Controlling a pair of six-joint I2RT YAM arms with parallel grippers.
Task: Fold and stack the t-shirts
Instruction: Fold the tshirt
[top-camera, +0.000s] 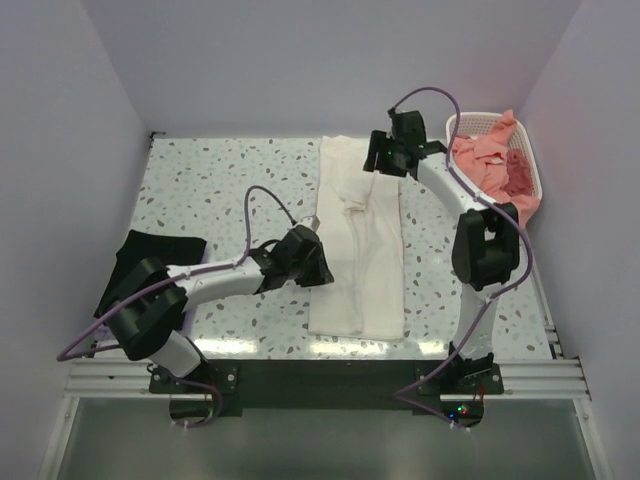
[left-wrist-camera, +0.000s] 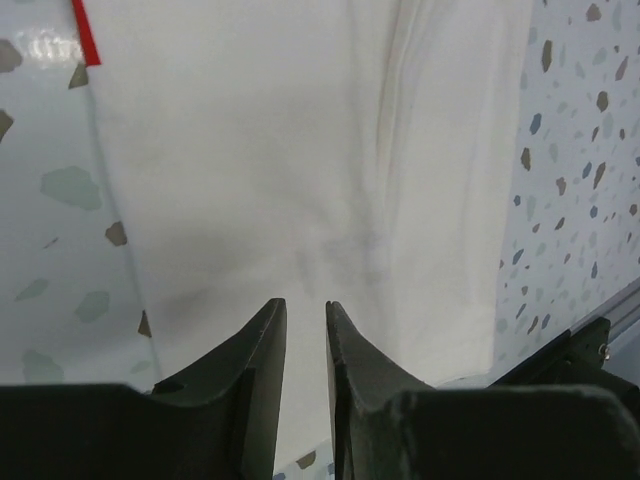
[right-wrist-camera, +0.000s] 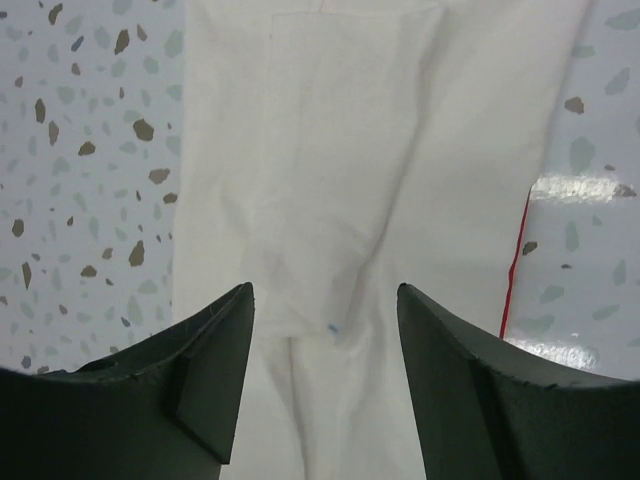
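Note:
The cream-white t-shirt (top-camera: 358, 250) lies in a long narrow folded strip down the middle of the table. My left gripper (top-camera: 322, 268) hovers at its near left edge. In the left wrist view its jaws (left-wrist-camera: 305, 302) stand a narrow gap apart over flat cloth (left-wrist-camera: 300, 150), with nothing pinched. My right gripper (top-camera: 378, 160) is over the strip's far end. Its jaws (right-wrist-camera: 325, 288) are wide open above the cloth (right-wrist-camera: 340, 150), which lies free. A black t-shirt (top-camera: 150, 252) lies at the left edge. A salmon-pink t-shirt (top-camera: 488, 160) is heaped in the basket.
The white lattice basket (top-camera: 480, 122) stands at the back right corner, against the wall. Speckled tabletop (top-camera: 220, 180) shows on both sides of the strip. A thin red streak (right-wrist-camera: 512, 262) runs along the shirt's edge. Walls close in on the left, back and right.

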